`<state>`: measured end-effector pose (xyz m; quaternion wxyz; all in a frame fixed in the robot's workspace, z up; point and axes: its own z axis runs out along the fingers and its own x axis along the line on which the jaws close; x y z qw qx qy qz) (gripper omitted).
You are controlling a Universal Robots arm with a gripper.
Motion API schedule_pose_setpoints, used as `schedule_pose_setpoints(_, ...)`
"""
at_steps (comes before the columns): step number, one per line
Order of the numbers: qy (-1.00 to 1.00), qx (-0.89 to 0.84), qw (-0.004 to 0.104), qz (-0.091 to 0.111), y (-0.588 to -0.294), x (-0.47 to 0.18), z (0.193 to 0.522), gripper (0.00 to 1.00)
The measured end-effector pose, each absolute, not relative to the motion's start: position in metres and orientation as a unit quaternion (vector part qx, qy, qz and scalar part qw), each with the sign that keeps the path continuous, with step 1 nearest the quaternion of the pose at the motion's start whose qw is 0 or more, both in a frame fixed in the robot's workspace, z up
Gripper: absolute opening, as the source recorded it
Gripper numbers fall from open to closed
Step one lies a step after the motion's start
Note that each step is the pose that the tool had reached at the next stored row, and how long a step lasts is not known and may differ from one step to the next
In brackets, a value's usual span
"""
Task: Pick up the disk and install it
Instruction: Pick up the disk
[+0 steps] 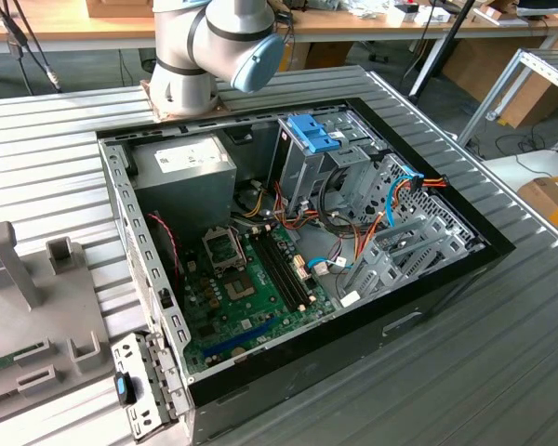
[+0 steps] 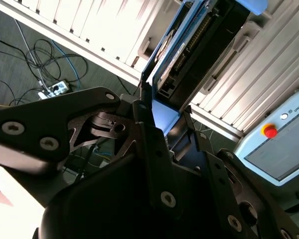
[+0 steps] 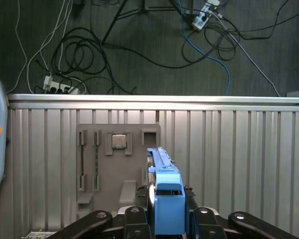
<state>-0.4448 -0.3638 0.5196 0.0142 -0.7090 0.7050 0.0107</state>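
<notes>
we lose the arm (image 1: 214, 42) past the exterior view's top edge, and one end of the disk (image 3: 167, 181) behind the gripper (image 3: 168, 216) in the first wrist view.

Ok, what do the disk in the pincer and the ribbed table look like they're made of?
The disk, clamped in the pincer: its bright blue rails and end tab look like moulded matte plastic; its dark body could be metal or plastic, hard to say. The table: pale ribbed slats with a dull sheen, probably aluminium.
</notes>
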Motion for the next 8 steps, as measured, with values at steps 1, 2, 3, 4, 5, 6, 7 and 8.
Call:
schedule_pose_setpoints(1, 0.705, -0.709, 0.014, 0.011, -0.364, -0.442, 0.520, 0.36)
schedule_pose_setpoints(2, 0.705, -0.709, 0.014, 0.011, -0.363, -0.439, 0.520, 0.36)
schedule_pose_setpoints(3, 0.705, -0.709, 0.014, 0.011, -0.363, -0.435, 0.520, 0.36)
schedule_pose_setpoints(4, 0.705, -0.709, 0.014, 0.011, -0.363, -0.433, 0.520, 0.36)
schedule_pose_setpoints(5, 0.705, -0.709, 0.014, 0.011, -0.363, -0.432, 0.520, 0.36)
schedule_pose_setpoints(6, 0.705, -0.709, 0.014, 0.011, -0.363, -0.431, 0.520, 0.36)
schedule_pose_setpoints(7, 0.705, -0.709, 0.014, 0.011, -0.362, -0.429, 0.520, 0.36)
schedule_pose_setpoints(8, 0.705, -0.709, 0.014, 0.011, -0.362, -0.428, 0.520, 0.36)
